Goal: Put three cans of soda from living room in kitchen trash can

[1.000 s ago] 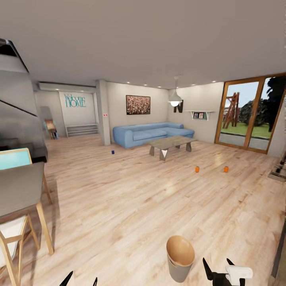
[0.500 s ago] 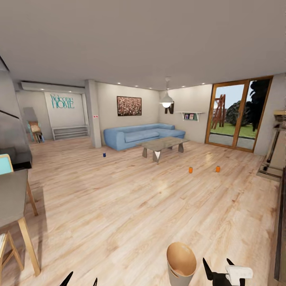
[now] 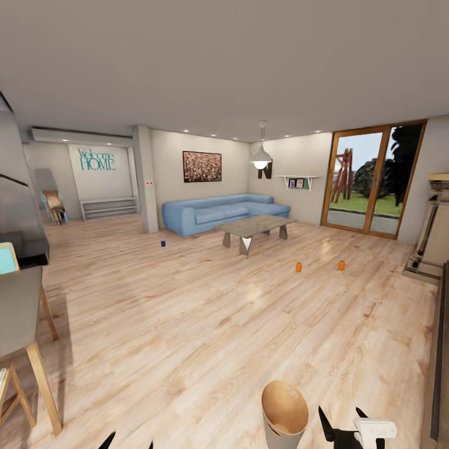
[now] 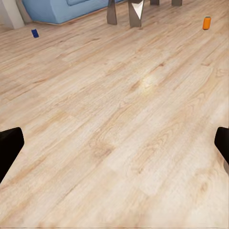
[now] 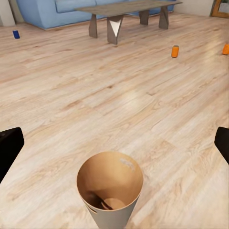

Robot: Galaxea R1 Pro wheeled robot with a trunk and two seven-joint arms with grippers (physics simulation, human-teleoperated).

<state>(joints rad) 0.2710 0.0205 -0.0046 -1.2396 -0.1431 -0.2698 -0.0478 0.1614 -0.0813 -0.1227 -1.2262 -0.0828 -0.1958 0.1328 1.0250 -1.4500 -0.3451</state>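
Both grippers are hanging wide open, gripping nothing: right gripper [image 3: 342, 419] beside the tash can [image 3: 284, 416], left gripper [image 3: 128, 441] over bare floor [image 3: 187, 324].

Light wood plank floor [image 3: 187, 324] with a soft glossy sheen, a matt blue upholstered sofa [image 3: 218, 213], and wood-framed glass doors [image 3: 368, 181] at upper right.

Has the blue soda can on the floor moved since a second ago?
No. The blue can holds the same spot on the floor off the sofa's left end; the whole view shifted, so the camera moved.
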